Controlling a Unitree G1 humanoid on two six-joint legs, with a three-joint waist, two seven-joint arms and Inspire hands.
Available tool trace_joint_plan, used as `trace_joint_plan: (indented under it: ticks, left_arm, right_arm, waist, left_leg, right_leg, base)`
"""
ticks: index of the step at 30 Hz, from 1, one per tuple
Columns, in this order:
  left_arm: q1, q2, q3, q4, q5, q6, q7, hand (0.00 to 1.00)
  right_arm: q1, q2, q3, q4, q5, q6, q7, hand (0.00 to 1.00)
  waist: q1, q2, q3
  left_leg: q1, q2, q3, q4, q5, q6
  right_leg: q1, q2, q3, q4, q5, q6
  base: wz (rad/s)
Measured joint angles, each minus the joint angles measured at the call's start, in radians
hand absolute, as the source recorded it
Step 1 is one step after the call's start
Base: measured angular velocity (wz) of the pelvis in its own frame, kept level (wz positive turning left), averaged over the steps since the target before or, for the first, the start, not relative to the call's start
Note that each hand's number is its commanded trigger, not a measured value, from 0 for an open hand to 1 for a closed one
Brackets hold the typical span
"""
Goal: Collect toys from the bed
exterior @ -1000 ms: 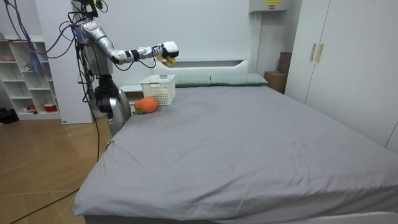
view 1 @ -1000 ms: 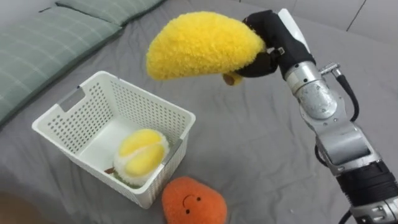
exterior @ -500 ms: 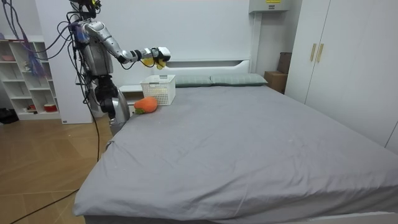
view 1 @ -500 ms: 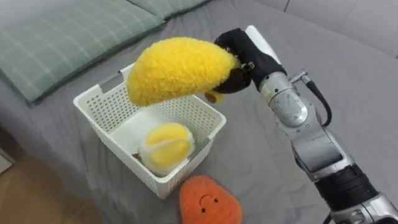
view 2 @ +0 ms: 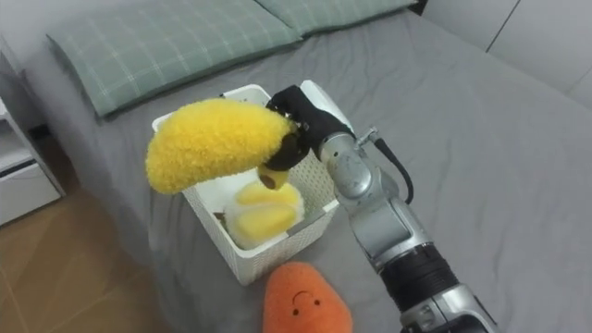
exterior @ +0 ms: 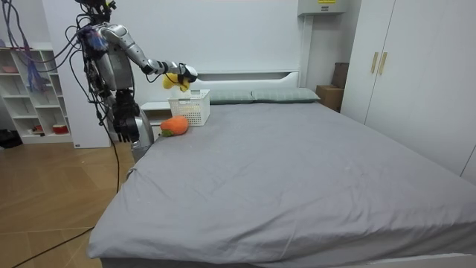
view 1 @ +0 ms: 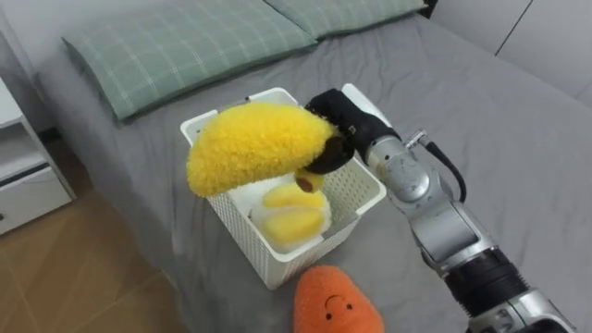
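My right hand (view 1: 335, 129) (view 2: 292, 123) is shut on one end of a big yellow plush banana (view 1: 252, 145) (view 2: 209, 140), which hangs just above the white slatted basket (view 1: 356, 197) (view 2: 313, 194). Inside the basket lies a pale yellow plush fruit (view 1: 294, 211) (view 2: 260, 211). An orange plush toy with a smiling face (view 1: 337, 301) (view 2: 304, 298) sits on the grey bed just in front of the basket. In the room view the robot stands at the bed's head corner with its right hand (exterior: 185, 74) over the basket (exterior: 190, 107).
Two green checked pillows (view 1: 185, 43) (view 2: 166, 40) lie behind the basket at the head of the bed. A white bedside unit (view 1: 23, 171) stands left of the bed over wooden floor. Grey bedding (view 1: 499, 139) stretches open to the right.
My right hand has carried the banana leftward until it hangs over the basket. The robot has turned toward the bed's head, so the whole eye view has shifted.
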State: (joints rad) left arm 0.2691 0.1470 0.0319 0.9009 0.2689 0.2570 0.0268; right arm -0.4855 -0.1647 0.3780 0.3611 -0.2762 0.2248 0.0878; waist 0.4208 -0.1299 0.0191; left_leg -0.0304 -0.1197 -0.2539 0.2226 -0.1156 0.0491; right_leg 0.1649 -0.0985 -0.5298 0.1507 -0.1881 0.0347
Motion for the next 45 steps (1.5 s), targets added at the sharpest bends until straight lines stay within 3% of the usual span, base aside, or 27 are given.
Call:
trace_joint_plan:
  ticks: [18,23,30,36,39,41,45]
  left_arm:
    - [-0.001,0.000,0.001,-0.042,0.009,-0.001,-0.001,0.00]
    - [-0.003,-0.004,0.001,-0.058,0.029,-0.001,-0.001,0.00]
    - [-0.002,-0.004,0.003,-0.066,0.045,-0.001,-0.001,0.00]
    - [0.004,-0.004,0.004,-0.089,0.048,-0.001,-0.015,0.00]
    - [0.005,-0.004,0.004,-0.088,0.048,-0.001,-0.015,0.00]
    - [0.006,-0.004,0.004,-0.075,0.047,-0.001,-0.015,0.00]
    - [0.007,-0.007,0.004,-0.074,0.047,0.002,-0.015,0.00]
  right_arm:
    - [0.000,-0.011,-0.006,0.020,-0.002,0.004,0.001,0.00]
    - [0.000,-0.015,-0.006,0.020,-0.002,0.004,0.001,0.00]
    - [0.000,-0.030,-0.007,0.020,-0.002,0.004,0.000,0.00]
    - [0.000,-0.036,-0.017,0.020,0.004,0.003,0.000,0.00]
    - [0.000,-0.035,-0.046,0.019,0.012,0.002,0.001,0.00]
    - [0.005,-0.035,-0.079,0.007,0.016,0.003,0.000,0.00]
    - [0.060,-0.036,-0.123,-0.056,0.031,-0.018,-0.003,0.00]
  waist:
    - [-0.021,-0.001,0.0042]
    - [-0.032,0.020,0.0029]
    - [-0.035,0.033,-0.0028]
    - [-0.054,0.033,-0.0038]
    - [-0.082,0.034,-0.0042]
    - [-0.095,0.038,-0.0110]
    - [-0.120,0.048,-0.0110]
  left_leg:
    - [-0.004,0.003,0.008,0.000,-0.001,0.002]
    - [-0.001,0.005,0.019,-0.001,-0.001,0.004]
    - [0.002,0.008,0.034,-0.005,-0.003,0.007]
    - [0.012,0.019,0.062,-0.009,-0.005,0.009]
    - [0.025,0.021,0.074,-0.009,-0.006,0.010]
    - [0.028,0.026,0.090,-0.009,-0.013,0.010]
    - [0.057,0.040,0.136,-0.019,-0.016,0.011]
  right_leg:
    - [-0.010,-0.004,0.009,0.001,0.001,0.001]
    - [-0.012,-0.002,0.019,0.002,0.004,0.002]
    - [-0.018,-0.002,0.042,0.004,0.007,0.003]
    - [-0.021,0.002,0.081,0.015,0.009,0.002]
    - [-0.017,0.005,0.121,0.020,0.009,0.002]
    - [-0.021,0.012,0.157,0.020,0.011,-0.001]
    - [-0.021,0.019,0.209,0.018,0.018,-0.005]
  base:
    - [0.00]
    - [-0.05]
    - [-0.07]
    - [-0.11]
    - [-0.13]
    - [-0.26]
    - [-0.35]
